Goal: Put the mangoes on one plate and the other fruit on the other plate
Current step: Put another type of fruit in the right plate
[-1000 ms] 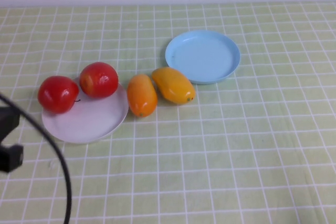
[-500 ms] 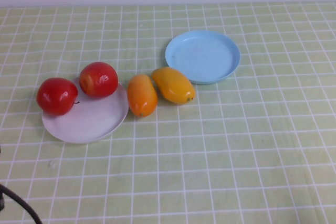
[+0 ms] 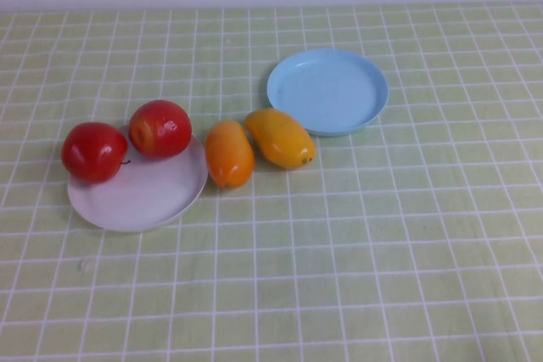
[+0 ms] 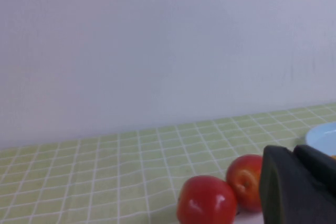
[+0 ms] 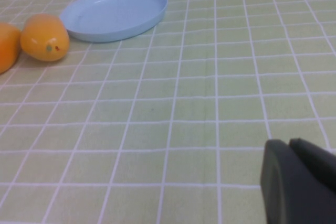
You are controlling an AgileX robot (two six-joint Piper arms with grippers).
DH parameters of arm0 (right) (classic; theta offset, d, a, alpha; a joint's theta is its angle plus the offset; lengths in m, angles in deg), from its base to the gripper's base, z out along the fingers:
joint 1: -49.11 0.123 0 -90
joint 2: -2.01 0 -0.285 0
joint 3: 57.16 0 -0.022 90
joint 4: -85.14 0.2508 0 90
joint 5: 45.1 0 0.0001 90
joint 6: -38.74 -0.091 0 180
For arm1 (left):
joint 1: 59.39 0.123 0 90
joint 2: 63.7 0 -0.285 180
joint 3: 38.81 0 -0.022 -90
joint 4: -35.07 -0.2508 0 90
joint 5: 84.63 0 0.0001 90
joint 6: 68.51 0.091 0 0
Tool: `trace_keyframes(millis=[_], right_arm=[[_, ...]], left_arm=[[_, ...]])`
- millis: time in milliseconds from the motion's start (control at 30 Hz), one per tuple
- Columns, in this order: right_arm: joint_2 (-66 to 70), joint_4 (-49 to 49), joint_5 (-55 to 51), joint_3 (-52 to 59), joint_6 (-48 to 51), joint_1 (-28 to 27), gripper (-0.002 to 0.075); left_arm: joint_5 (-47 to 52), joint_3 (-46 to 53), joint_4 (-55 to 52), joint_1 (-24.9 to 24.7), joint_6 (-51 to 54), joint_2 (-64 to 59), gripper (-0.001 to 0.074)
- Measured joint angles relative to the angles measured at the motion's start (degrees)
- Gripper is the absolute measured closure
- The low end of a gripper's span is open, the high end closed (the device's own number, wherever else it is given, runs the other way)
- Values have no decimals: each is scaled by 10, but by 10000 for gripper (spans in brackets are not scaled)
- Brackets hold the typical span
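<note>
Two red apples (image 3: 93,152) (image 3: 159,128) sit on the far left part of the white plate (image 3: 140,197). The deeper orange mango (image 3: 229,153) lies on the cloth just right of that plate, and the yellower mango (image 3: 280,137) lies beside it, close to the light blue plate (image 3: 327,91), which holds nothing. Neither arm shows in the high view. My left gripper (image 4: 294,153) is shut and holds nothing, hanging back from the apples (image 4: 206,201) (image 4: 244,182). Over bare cloth my right gripper (image 5: 289,145) is also shut on nothing, well short of the blue plate (image 5: 113,13) and the yellower mango (image 5: 44,36).
A green checked cloth (image 3: 382,235) covers the table. A pale wall (image 4: 157,51) rises behind the far edge.
The left arm and its black cable have pulled back out of the high view at the lower left. The fruit and plates stay where they were.
</note>
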Motion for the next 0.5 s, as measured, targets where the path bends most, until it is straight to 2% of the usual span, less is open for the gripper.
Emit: trace_keyframes(millis=[133, 267, 500], right_arm=[[0, 0, 0, 0, 0, 0, 743], [0, 0, 0, 0, 0, 0, 743], [0, 0, 0, 0, 0, 0, 743]], left_arm=[[-40, 79, 0, 32, 9, 59, 731], [-39, 115, 0, 36, 11, 69, 731], [111, 116, 0, 36, 11, 69, 731]])
